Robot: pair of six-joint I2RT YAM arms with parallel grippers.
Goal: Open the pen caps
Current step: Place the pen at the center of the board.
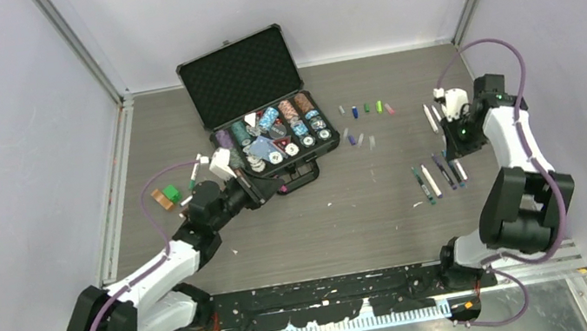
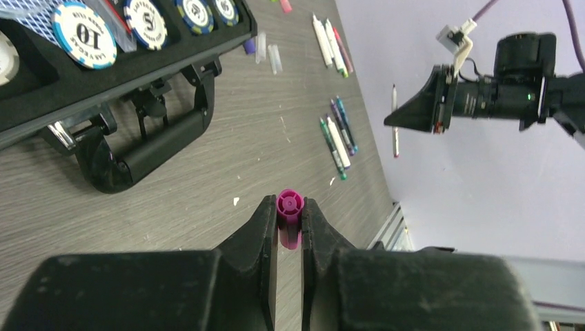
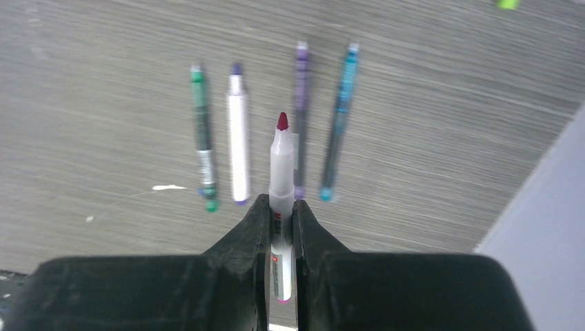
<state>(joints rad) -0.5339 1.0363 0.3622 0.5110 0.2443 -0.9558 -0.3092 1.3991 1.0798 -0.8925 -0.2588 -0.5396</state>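
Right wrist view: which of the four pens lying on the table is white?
The white-barrelled marker pen, second from left; the others are green, purple and blue.

The desk had a matt grey wood-grain surface, finely streaked. The pen cap was smooth magenta plastic with a slight sheen, and the pen had a glossy white plastic barrel. On the left gripper and the right gripper the jaws were matt black plastic, faintly grainy. The case was hard black plastic, its lid lined with dimpled foam. The poker chips looked smooth and glossy.
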